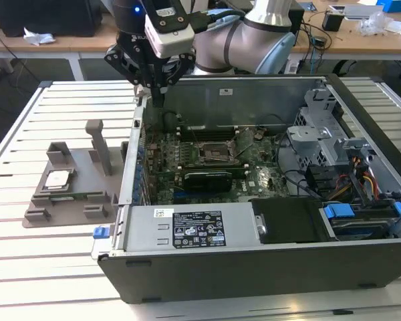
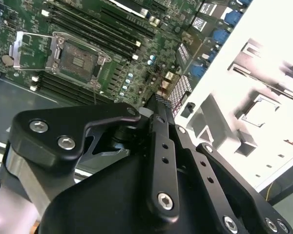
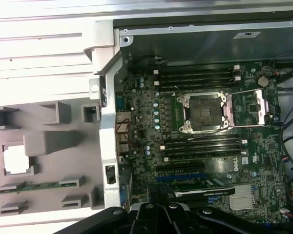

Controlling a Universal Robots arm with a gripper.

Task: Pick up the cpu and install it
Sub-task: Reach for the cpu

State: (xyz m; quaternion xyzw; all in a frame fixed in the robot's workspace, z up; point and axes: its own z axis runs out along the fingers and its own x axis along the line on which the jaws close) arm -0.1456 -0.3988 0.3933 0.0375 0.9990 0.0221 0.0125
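In the exterior view, your gripper (image 1: 158,100) hangs over the computer case (image 1: 254,267), directly above the case's side wall on the exterior view's left. Its fingers are closed together and hold nothing. The cpu (image 1: 58,179) is outside the case, lying flat in the grey tray (image 1: 37,214). That tray sits on the slatted table (image 1: 67,281) just beside the same wall. Inside the case, the socket (image 1: 217,152) sits near the middle of the motherboard (image 1: 254,180), with the black card (image 1: 207,179) just beside it. The power supply (image 1: 194,229) runs along the case's near side.

In the second wrist view, you see the fingers (image 2: 158,136) pressed together with nothing between them, their tip (image 2: 159,101) over the edge of the case. Inside the case the socket (image 2: 78,61) is empty and its retaining frame (image 2: 27,44) is swung open. The grey tray (image 2: 210,122) shows pale beyond the case wall.

In the first wrist view, the cpu (image 3: 14,158) is a bright square seated in a recess of the grey tray (image 3: 44,141), outside the case wall and well apart from the socket (image 3: 203,113). The socket lies open inside the case between rows of memory slots (image 3: 200,78), and the retaining frame (image 3: 256,105) is folded out beside it. Your gripper (image 3: 161,210) shows as dark links over the inside of the case, near that wall.
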